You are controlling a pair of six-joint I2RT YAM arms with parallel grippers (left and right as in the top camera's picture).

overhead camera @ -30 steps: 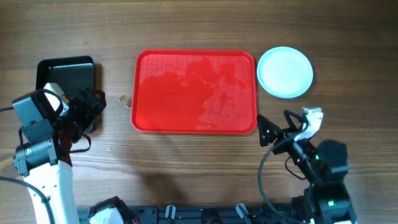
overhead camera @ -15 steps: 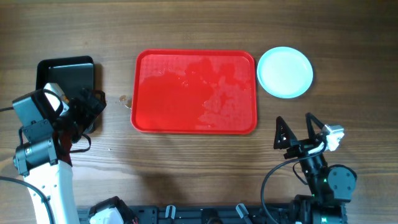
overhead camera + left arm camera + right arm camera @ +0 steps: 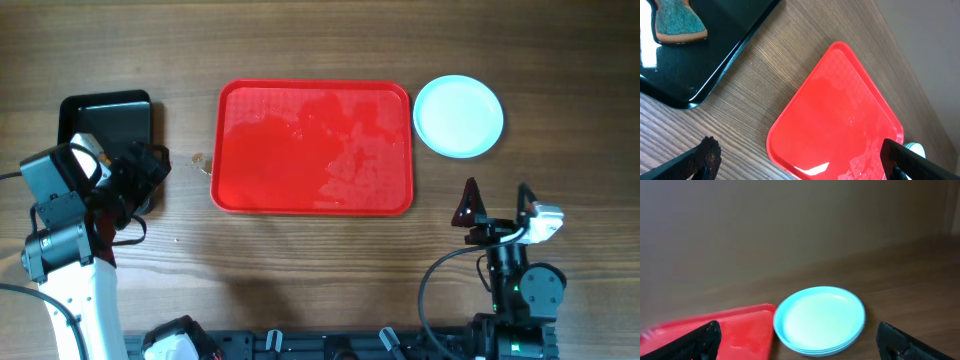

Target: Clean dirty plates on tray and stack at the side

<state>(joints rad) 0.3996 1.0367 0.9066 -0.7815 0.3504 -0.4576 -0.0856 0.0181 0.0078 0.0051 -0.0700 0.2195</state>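
**Right pincer point(image 3: 495, 195) backing off to the right**

It is gaping wide, gripping nothing; my left pincer point(image 3: 800, 152) is hanging open too. Turquoise plates point(image 3: 458, 116) are sitting stacked just right of the red tray point(image 3: 300, 150).
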